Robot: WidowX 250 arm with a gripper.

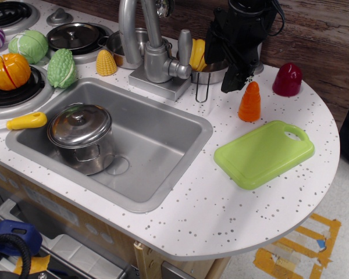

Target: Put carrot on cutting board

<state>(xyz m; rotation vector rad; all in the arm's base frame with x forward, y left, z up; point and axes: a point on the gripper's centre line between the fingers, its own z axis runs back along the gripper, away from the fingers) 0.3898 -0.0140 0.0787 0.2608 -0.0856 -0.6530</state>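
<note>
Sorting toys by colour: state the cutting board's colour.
Lime green cutting board, seen in the only view.

Upright carrot (250,102) just behind cutting board (263,154), apart.

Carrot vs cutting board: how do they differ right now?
The carrot is orange; the board is lime green. The carrot is a small ridged cone; the board is a much larger flat rectangle with a handle hole. The carrot stands upright, tip up; the board lies flat. Both sit on the speckled counter, apart from each other.
</note>
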